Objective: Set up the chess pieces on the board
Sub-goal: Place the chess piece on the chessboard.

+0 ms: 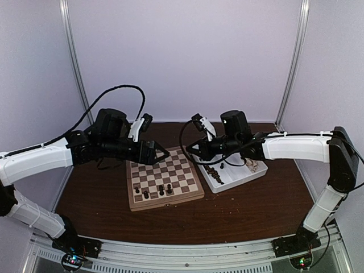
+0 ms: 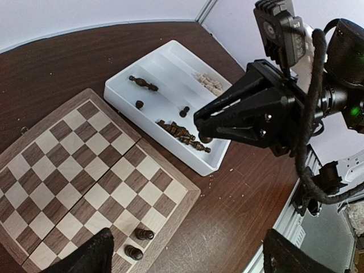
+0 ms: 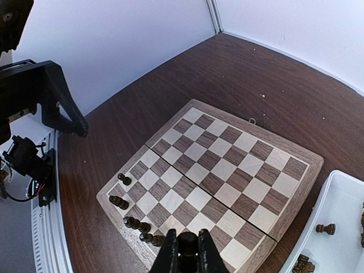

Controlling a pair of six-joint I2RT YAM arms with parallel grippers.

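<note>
The dark wooden desk [image 1: 244, 213] carries the board [image 1: 170, 169] at its middle; a white tray [image 1: 230, 181], split into long compartments, lies just beside the board's right edge.

The left hand [image 1: 164, 153] hovers over the board, fingers spread wide apart with nothing between them. The right hand [image 1: 196, 149] hangs over the board's far right edge, close to the tray, fingers pressed together. A small dark knob shows at their tip in the left wrist view; whether it is a piece pinched there or one lying in the tray behind, I cannot tell.

Of the chess pieces [image 1: 161, 190], only a handful stand on the board, all in its near rows towards the left and middle; most lie in a loose line in one tray compartment, with a few strays in the others. A small heap of cream pieces [image 1: 253, 166] sits at the tray's far right.

The set-up looks barely begun, and the step in hand seems to be the right hand's trip between tray and board.

- **If a piece is held:** bring it down upright over the centre of a free near-row square next to those already standing; let go only once its base sits flat; lift straight up so the fingers do not clip a neighbour.
- **If nothing is held:** return to the tray and take one piece from the end of the line, not the middle; grip it across the body so it does not twist.
- **Either way:** the left hand is best kept clear of the right hand's path.
</note>
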